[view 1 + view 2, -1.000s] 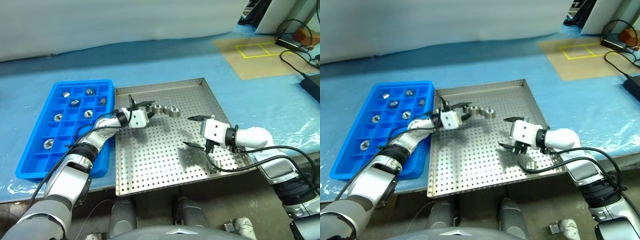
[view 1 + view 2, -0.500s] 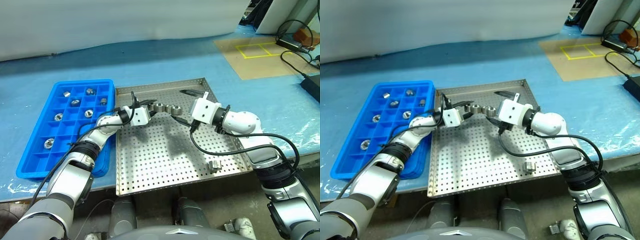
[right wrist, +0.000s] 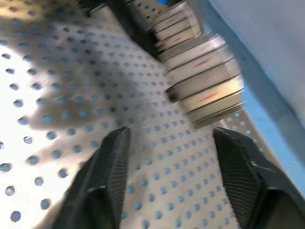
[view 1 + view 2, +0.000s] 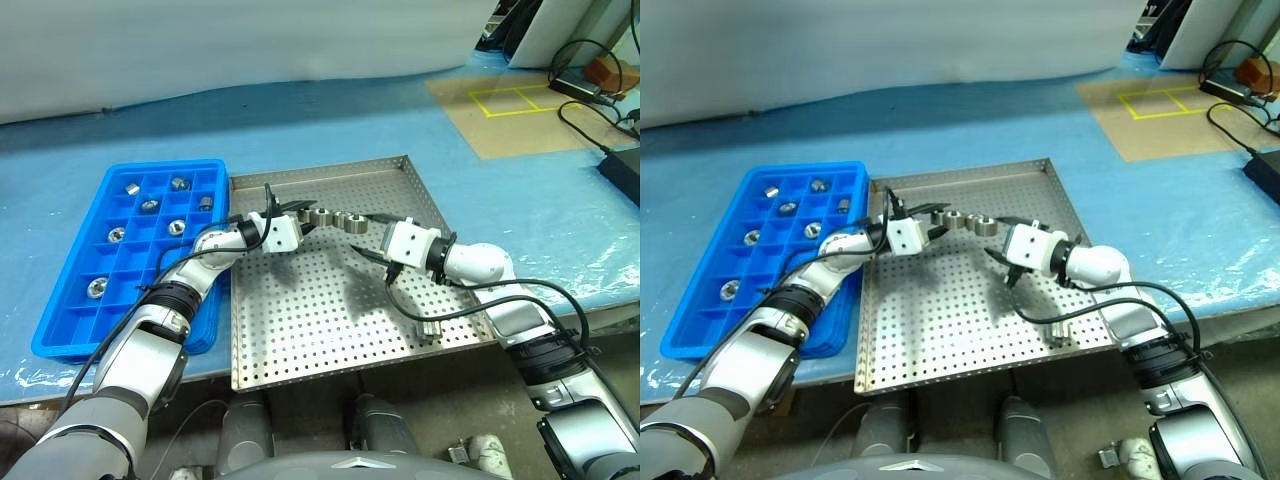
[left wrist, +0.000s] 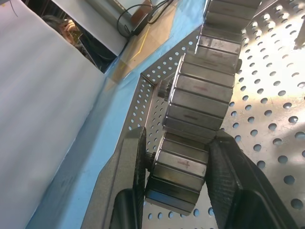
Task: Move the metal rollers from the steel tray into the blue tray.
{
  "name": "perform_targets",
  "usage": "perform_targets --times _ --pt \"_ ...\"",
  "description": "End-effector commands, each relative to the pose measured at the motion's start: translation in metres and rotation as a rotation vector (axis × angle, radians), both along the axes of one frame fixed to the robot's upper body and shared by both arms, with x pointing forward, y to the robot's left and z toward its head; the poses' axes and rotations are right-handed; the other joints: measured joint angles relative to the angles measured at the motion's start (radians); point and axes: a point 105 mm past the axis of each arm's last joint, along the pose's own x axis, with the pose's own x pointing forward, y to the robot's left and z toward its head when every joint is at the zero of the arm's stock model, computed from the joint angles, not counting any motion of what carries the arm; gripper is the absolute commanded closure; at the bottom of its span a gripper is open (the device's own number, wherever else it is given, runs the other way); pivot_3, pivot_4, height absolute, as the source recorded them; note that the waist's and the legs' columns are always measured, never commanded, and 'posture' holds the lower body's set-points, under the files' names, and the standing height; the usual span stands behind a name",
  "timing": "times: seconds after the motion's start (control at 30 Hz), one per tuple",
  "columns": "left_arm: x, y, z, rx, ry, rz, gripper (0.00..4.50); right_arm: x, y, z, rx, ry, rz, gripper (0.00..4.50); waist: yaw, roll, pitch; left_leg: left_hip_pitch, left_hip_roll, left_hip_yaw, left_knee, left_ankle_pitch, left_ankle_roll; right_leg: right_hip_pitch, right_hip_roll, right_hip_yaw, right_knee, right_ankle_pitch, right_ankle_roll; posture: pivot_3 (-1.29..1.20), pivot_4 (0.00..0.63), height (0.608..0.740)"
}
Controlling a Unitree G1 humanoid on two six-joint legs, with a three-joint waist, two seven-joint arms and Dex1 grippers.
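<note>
Blue sheeting covers the bench, w/ the steel tray (image 4: 300, 340) at its near edge and the blue tray (image 4: 65, 300) touching it on the robot's left.

Nearest: one loose roller (image 4: 431, 330) lies by the steel tray's front-right rim, apart from everything else.

Mid-tray: right gripper (image 4: 368, 238) comes in from the right, pointing left and slightly down. Its fingers (image 3: 107, 167) stand apart w/ nothing between them; the end of the roller row sits just ahead of the gap, not inside it.

Further back: row of rollers (image 4: 335, 218), a stuck-together chain, runs across the tray's rear half. Left gripper (image 4: 290, 213) is clamped on the chain's left end; the left wrist view shows the end roller (image 5: 178, 179) pinched between both pads.

Beyond, in the blue tray: about seven rollers (image 4: 116, 235) already sit in separate cells; many cells are still free.

Step in hand, as I read it: splitting the chain, left holding it steady while right goes for the far end. Next move needs right to advance so one roller sits squarely between the pads, pinch, then pull it off, left holding firm. Risk: grabbing two at once, or dragging the whole chain.
</note>
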Motion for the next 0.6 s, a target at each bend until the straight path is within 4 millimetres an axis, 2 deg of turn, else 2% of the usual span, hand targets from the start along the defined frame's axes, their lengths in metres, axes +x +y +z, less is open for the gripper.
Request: perform_targets --times 0.03,0.17,0.4,0.5,0.6 --pt "-0.004 -0.005 0.014 -0.038 -0.054 -0.029 3.12 0.001 0.006 0.017 0.033 -0.078 0.021 3.04 0.000 0.000 0.000 0.000 0.000 0.000 0.000 0.000 0.000 0.000 0.000 0.000 0.000 0.000 0.000 -0.18 0.150 0.740" --pt "-0.003 -0.004 0.014 -0.034 -0.053 -0.029 3.12 0.001 0.006 0.018 0.028 -0.080 0.024 4.40 0.000 0.000 0.000 0.000 0.000 0.000 0.000 0.000 0.000 0.000 0.000 0.000 0.000 0.000 0.000 -0.18 0.150 0.740" --pt "-0.003 -0.004 0.014 -0.030 -0.056 -0.027 3.12 0.001 -0.001 0.012 -0.016 -0.036 0.023 4.46 0.001 0.000 0.000 0.000 0.000 0.000 0.000 0.000 0.000 0.000 0.000 0.000 0.000 0.000 0.000 -0.18 0.150 0.740" --pt "-0.003 -0.004 0.014 -0.029 -0.056 -0.027 3.12 -0.001 -0.004 0.015 0.009 0.000 0.018 3.92 0.001 0.000 0.000 0.000 0.000 0.000 0.000 0.000 0.000 0.000 0.000 0.000 0.000 0.000 0.000 -0.18 0.150 0.740" --pt "-0.002 -0.004 0.014 -0.028 -0.056 -0.026 3.12 0.002 -0.009 0.012 -0.048 -0.002 -0.010 2.95 0.000 0.000 0.000 0.000 0.000 0.000 0.000 0.000 0.000 0.000 0.000 0.000 0.000 0.000 0.000 -0.19 0.150 0.740"
